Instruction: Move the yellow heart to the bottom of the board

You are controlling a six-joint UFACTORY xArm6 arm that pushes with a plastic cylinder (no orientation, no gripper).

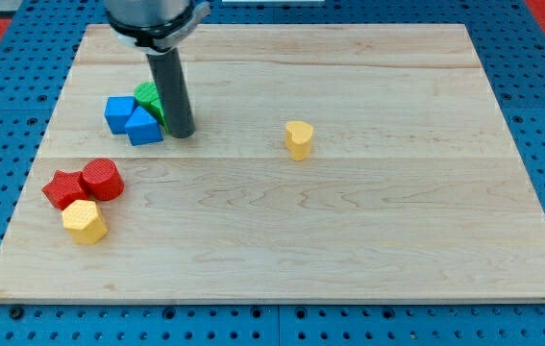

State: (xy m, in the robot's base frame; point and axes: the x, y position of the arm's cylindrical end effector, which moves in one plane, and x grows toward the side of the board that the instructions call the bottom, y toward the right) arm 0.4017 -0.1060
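Yellow heart [298, 138] well right of my tip [182, 133]

Dark rod under a black rounded mount

The rod [169, 91] is a straight, smooth cylinder, dark grey to black, with a soft pale sheen running down its length. It keeps the same width all the way down to my tip [182, 133], which ends blunt and flat, slightly glossier than the shaft above it. Above the rod sits the mount [153, 21], a wider, rounded black housing with a paler grey edge, cut off by the view's top.
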